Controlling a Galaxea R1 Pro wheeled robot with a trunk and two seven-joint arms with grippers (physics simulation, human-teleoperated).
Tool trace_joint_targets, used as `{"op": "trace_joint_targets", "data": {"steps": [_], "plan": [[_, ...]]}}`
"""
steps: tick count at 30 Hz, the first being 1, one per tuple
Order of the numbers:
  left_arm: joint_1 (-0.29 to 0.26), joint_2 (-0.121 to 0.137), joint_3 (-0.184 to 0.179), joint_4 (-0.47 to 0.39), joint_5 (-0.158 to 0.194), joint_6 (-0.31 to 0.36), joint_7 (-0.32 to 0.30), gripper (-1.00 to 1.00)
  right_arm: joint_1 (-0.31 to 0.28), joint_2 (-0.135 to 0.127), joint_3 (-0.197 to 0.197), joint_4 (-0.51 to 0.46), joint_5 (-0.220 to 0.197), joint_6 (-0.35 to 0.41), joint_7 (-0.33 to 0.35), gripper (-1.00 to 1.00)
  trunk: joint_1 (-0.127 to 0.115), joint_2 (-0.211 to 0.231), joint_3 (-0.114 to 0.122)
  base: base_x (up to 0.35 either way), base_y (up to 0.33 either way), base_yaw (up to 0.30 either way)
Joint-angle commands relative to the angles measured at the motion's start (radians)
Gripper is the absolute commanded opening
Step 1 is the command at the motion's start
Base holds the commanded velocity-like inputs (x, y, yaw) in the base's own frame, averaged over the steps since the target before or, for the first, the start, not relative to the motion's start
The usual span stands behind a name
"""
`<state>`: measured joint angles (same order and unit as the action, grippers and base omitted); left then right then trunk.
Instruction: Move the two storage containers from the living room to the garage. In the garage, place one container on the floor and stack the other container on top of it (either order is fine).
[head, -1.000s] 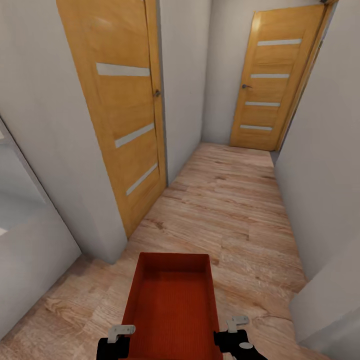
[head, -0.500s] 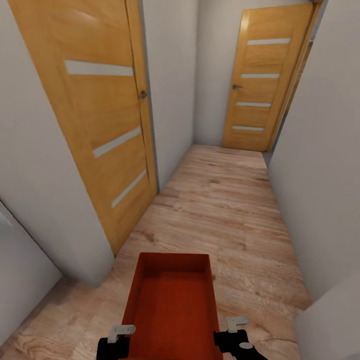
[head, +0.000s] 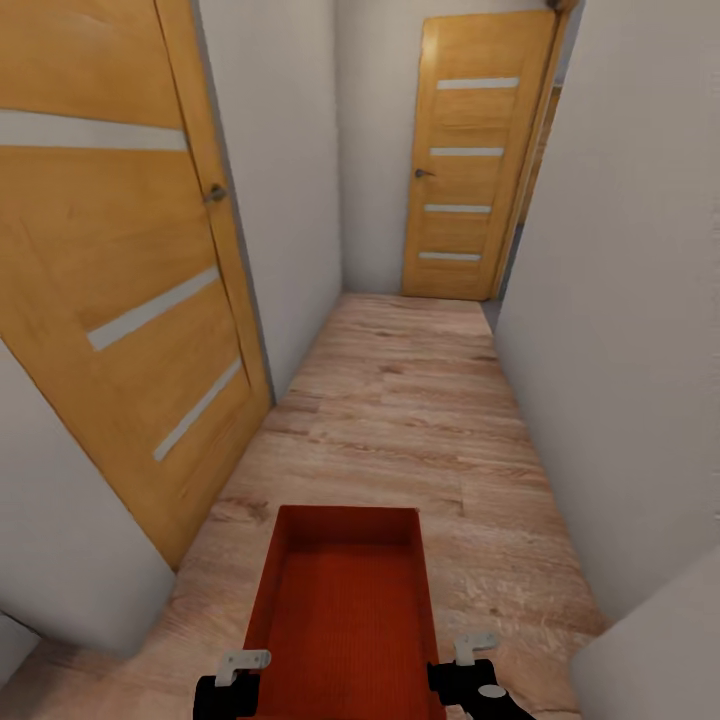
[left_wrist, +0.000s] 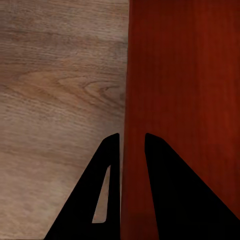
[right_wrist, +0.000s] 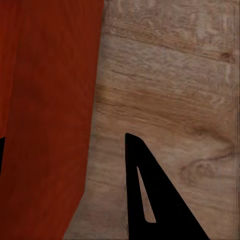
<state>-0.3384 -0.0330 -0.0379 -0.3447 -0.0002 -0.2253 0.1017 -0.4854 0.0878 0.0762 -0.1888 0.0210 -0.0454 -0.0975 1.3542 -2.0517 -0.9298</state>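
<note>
One orange-red storage container (head: 345, 610) hangs low in front of me over a light wood-plank floor, its long axis pointing down a narrow hallway. It is topless and nothing lies inside. My left gripper (head: 240, 665) is shut on its left wall, and the left wrist view shows that gripper (left_wrist: 132, 137) with the red wall (left_wrist: 185, 100) pinched between both black fingers. My right gripper (head: 470, 650) grips the right wall; in the right wrist view the red wall (right_wrist: 45, 110) lies between its spread fingers (right_wrist: 62, 137).
White walls close in on both sides of the hallway. A shut wooden door (head: 120, 300) with pale glass strips stands near on the left. A second alike door (head: 465, 160) stands open at the far end. Wood-plank floor (head: 400, 400) runs ahead between them.
The whole view has shifted: I have rolled forward along the hallway, so the left door looms larger. The container keeps its place between both grippers.
</note>
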Motion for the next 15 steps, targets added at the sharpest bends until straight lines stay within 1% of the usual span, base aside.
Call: {"op": "trace_joint_targets", "data": {"steps": [1,5,7,15], "plan": [[-0.001,0.001,0.007,-0.001,-0.001,-0.003,0.015,-1.0,-0.001,0.0,0.005,0.002,0.004,-0.002,-0.01,-1.0,0.0,0.0,-0.001,0.346,0.0,-0.266],[-0.001,0.001,0.007,0.0,-0.001,-0.003,0.015,-1.0,-0.001,0.0,0.005,0.002,0.004,-0.002,-0.01,-1.0,0.0,0.0,-0.001,0.346,0.0,-0.264],[-0.001,0.001,0.007,0.0,-0.001,-0.003,0.015,-1.0,-0.001,0.0,0.005,0.002,0.004,-0.002,-0.01,-1.0,0.0,0.0,-0.001,0.346,0.0,-0.177],[-0.001,0.001,0.007,0.0,-0.001,-0.003,0.015,-1.0,-0.001,0.0,0.005,0.002,0.004,-0.002,-0.01,-1.0,0.0,0.0,-0.001,0.346,0.0,-0.031]]}}
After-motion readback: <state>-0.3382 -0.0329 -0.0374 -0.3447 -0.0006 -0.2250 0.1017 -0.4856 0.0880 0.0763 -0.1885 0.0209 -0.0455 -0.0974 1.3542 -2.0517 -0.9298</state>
